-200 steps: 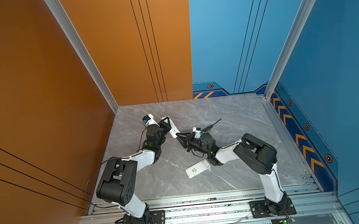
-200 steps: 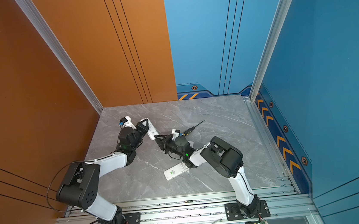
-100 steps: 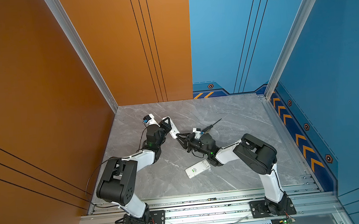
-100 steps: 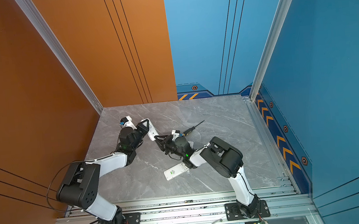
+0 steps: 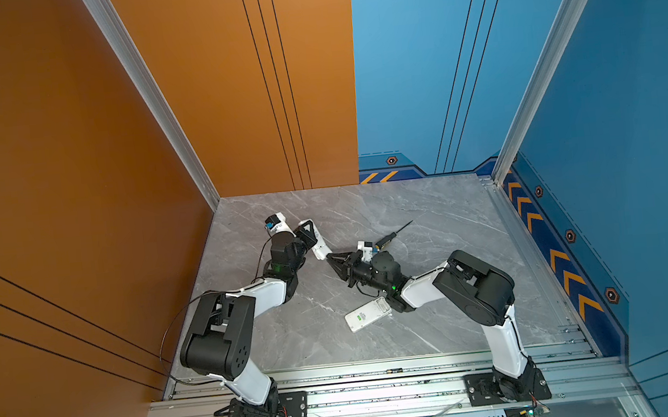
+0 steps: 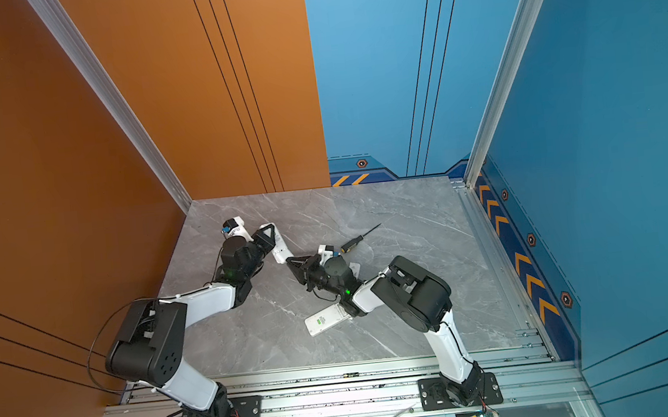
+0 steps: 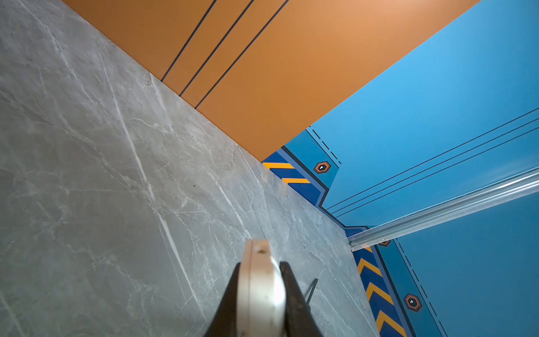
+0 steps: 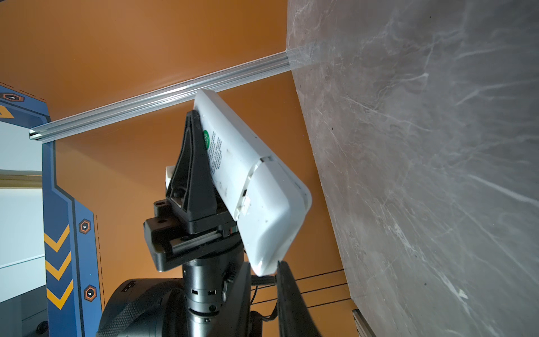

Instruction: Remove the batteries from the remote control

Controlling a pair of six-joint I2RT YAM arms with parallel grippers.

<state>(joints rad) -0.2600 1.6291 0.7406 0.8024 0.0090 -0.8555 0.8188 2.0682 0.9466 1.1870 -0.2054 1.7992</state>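
A white remote control [image 5: 320, 247] [image 6: 280, 251] hangs tilted above the table, and my left gripper [image 5: 310, 234] [image 6: 272, 236] is shut on its upper half. In the right wrist view the remote control [image 8: 248, 175] shows its back with a green label. Its battery cover is still in place, so the batteries are hidden. My right gripper [image 5: 328, 258] [image 6: 289, 260] meets the remote's lower end, and its fingertips [image 8: 280, 271] pinch that corner. The left wrist view shows the remote control [image 7: 259, 291] edge-on between the black fingers.
A second white remote [image 5: 367, 314] [image 6: 326, 319] with a green label lies on the marble table [image 5: 440, 333] beside my right forearm. A black-and-yellow screwdriver [image 5: 389, 235] [image 6: 358, 238] lies behind my right wrist. A small dark cylinder [image 5: 394, 371] sits in the front rail.
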